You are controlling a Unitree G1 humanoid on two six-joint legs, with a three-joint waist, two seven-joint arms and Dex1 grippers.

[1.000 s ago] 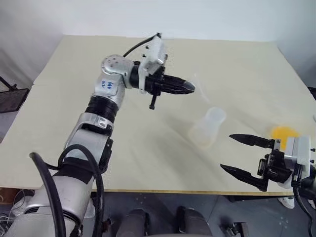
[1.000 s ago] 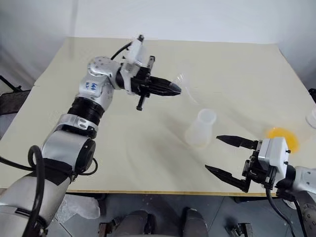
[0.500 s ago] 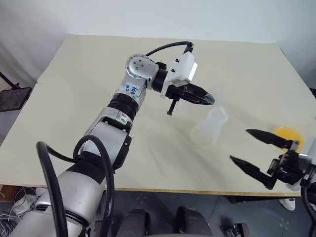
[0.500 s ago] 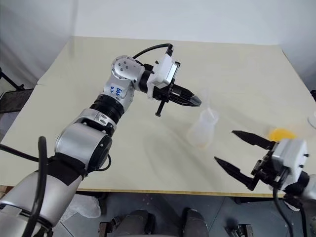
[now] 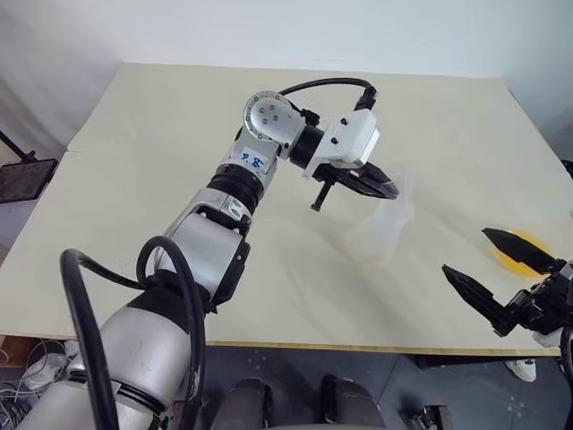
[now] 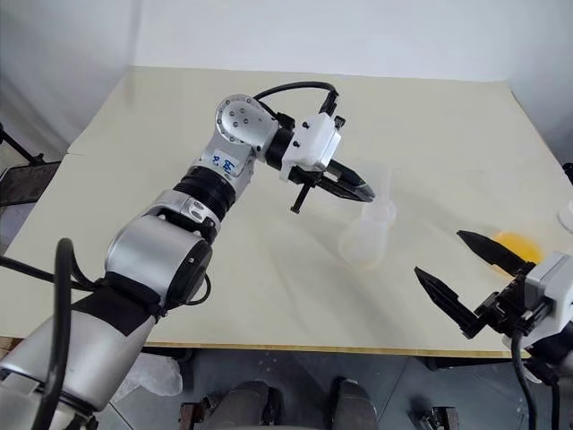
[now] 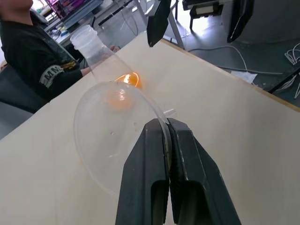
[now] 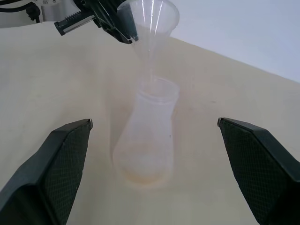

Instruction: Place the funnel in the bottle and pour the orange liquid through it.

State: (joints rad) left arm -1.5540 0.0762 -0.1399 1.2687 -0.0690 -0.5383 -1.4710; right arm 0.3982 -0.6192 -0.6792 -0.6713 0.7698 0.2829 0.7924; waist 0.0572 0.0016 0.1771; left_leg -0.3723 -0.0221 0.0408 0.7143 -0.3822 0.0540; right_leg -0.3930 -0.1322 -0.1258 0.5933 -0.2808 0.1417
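The left claw is clamped on the rim of the clear funnel, holding it in the air with its narrow spout at the mouth of the conical flask, which stands upright on the cream counter. The right claw hangs with its two fingers spread wide and nothing between them, near the counter's front edge, well apart from the flask. The orange liquid is in a second flask on the counter just behind that claw.

We count one funnel, two bottles (one holding the orange liquid), two robot hands and one tabletop.
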